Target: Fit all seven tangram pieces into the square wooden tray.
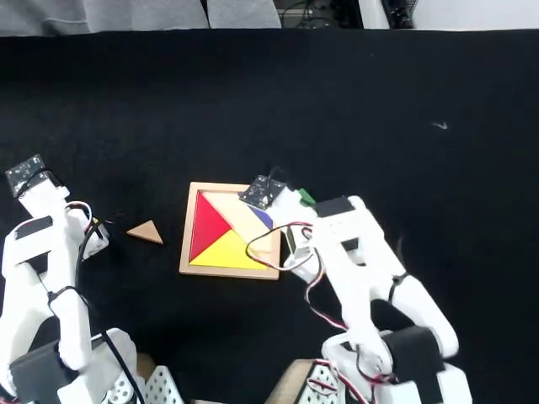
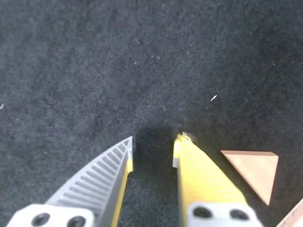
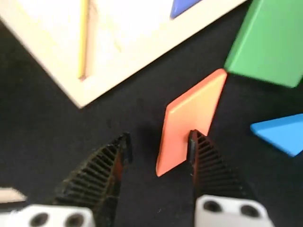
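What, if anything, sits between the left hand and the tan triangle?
Nothing visible: the left hand hangs open over bare black cloth, with the tan triangle lying right beside its yellow finger.

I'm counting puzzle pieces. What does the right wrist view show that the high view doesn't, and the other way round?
Right wrist view adds an orange piece between the fingers of the open right gripper, touching one, and a blue triangle on the black cloth. High view adds a red triangle and a yellow triangle in the wooden tray, plus a tan triangle on the cloth. Both share the tray and a green piece beside it.
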